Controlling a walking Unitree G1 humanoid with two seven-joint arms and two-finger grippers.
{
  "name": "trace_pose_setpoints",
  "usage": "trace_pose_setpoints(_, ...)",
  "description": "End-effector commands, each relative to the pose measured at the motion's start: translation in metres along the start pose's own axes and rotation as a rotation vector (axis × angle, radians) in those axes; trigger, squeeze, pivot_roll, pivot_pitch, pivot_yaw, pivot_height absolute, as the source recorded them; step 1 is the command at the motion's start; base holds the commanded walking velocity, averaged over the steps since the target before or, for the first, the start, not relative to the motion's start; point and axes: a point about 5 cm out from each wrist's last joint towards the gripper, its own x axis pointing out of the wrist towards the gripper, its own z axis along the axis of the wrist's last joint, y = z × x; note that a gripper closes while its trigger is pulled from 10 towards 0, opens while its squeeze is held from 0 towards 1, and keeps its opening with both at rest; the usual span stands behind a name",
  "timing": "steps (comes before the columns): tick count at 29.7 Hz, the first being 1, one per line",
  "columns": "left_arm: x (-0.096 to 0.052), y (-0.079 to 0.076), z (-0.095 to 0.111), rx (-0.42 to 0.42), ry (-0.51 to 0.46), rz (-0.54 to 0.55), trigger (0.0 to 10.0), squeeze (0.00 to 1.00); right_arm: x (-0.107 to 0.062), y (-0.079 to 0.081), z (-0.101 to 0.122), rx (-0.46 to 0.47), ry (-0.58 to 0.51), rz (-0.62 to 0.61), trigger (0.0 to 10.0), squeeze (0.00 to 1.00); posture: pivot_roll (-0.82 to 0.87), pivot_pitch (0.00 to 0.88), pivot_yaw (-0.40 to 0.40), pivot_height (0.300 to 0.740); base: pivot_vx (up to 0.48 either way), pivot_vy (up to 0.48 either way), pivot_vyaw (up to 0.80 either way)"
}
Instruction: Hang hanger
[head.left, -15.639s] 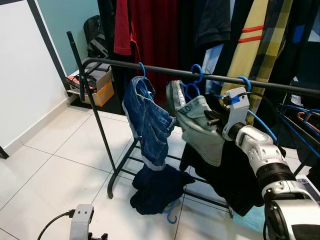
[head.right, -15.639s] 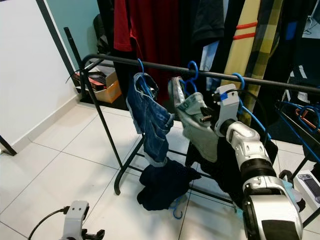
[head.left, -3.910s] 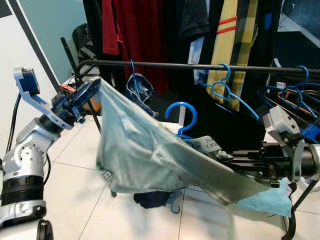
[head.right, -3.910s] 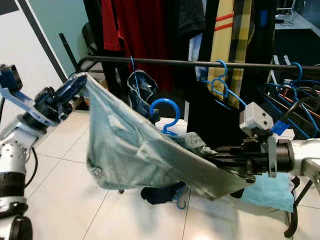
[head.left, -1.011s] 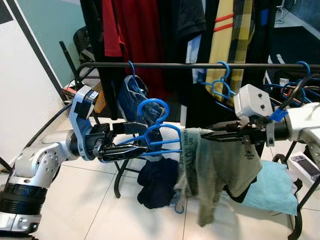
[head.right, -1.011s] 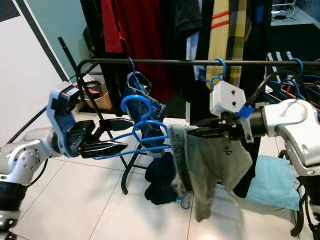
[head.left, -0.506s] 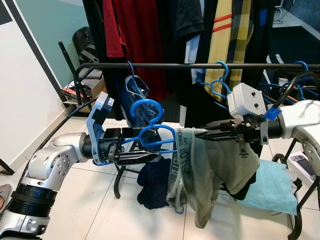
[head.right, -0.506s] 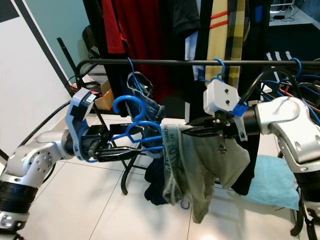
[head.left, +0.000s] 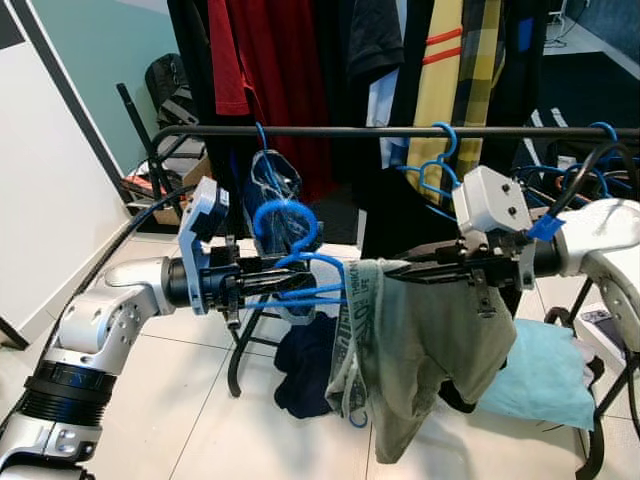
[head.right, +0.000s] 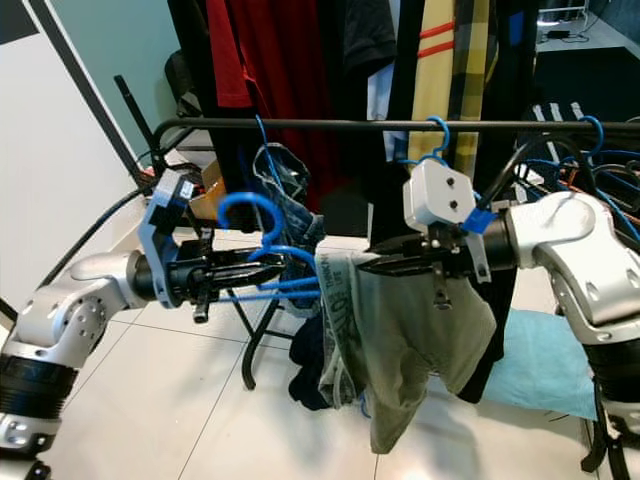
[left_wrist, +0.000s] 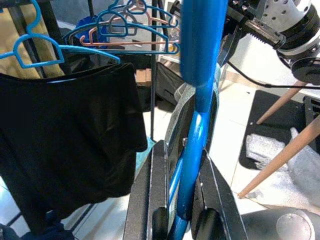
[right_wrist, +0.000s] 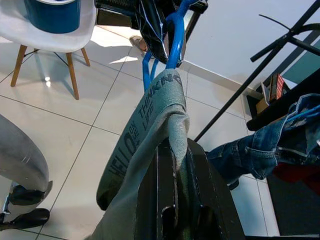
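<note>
A: What's changed over the last second?

B: The left gripper (head.left: 262, 284) has hardly moved the hanger (head.left: 292, 262), and the shorts sit on it much as before. The cloth now drapes slightly lower than it did.

A: Take me across from the left.

B: The left arm reaches in from the near left. In its wrist view the two black fingers are clamped together on the blue hanger's shoulder bar. The hook stands up just right of that grip, in front of the jeans (head.left: 270, 195) hanging on the rail (head.left: 400, 131). Right of the hook, the grey-green shorts' waistband wraps the hanger's end. Further right, the right gripper (head.right: 380, 266) is pinched shut on a fold of the shorts, as its wrist view shows.

A: So where's the hanger relative to the rail?

B: Below and nearer than it, held out in the air between the two arms. The hook is not on the rail yet.

A: What could spoil this?

B: I'd judge the shorts are on one end only. If the right gripper lets go early, the weight may drag them off to the floor. Lifting also risks snagging the hook on the jeans' hanger, since they sit close together.
</note>
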Motion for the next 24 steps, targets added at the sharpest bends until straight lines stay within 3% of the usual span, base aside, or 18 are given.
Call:
trace_pose_setpoints(1,0.000,0.000,0.000,0.004,-0.018,-0.015,0.0,0.00,-0.001,-0.002,0.004,0.003,-0.026,-0.014,10.0,0.00,-0.16,0.000,0.141,0.740,0.000,0.000,0.00)
trace_pose_setpoints(6,0.000,0.000,0.003,0.007,-0.041,-0.012,0.0,0.00,-0.002,-0.005,0.007,0.024,-0.069,-0.036,10.0,0.00,-0.16,0.000,0.138,0.740,0.000,0.000,0.00)
trace_pose_setpoints(7,0.000,0.000,0.005,0.008,-0.050,-0.011,0.0,0.00,-0.003,-0.007,0.008,0.031,-0.082,-0.048,10.0,0.60,-0.16,0.000,0.138,0.740,0.000,0.000,0.00)
trace_pose_setpoints(8,0.000,0.000,0.005,0.008,-0.050,-0.011,0.0,0.00,-0.003,-0.007,0.008,0.031,-0.082,-0.048,10.0,0.60,-0.16,0.000,0.138,0.740,0.000,0.000,0.00)
trace_pose_setpoints(9,0.000,0.000,0.006,0.007,-0.059,-0.009,0.0,0.00,-0.004,-0.007,0.009,0.036,-0.090,-0.049,10.0,1.00,-0.16,0.000,0.137,0.740,0.000,0.000,0.00)
trace_pose_setpoints(19,-0.003,0.002,0.008,0.017,-0.073,0.004,0.0,0.00,-0.009,-0.004,0.011,0.047,-0.113,-0.018,10.0,1.00,-0.16,0.000,0.132,0.740,0.000,0.000,0.00)
trace_pose_setpoints(22,-0.008,0.005,0.011,0.026,-0.080,0.016,0.0,0.00,-0.027,-0.005,0.010,0.067,-0.107,-0.046,10.0,1.00,-0.16,0.000,0.128,0.740,0.000,0.000,0.00)
trace_pose_setpoints(24,-0.008,0.005,0.011,0.026,-0.080,0.016,0.0,0.00,-0.027,-0.005,0.010,0.067,-0.107,-0.046,10.0,1.00,-0.16,0.000,0.128,0.740,0.000,0.000,0.00)
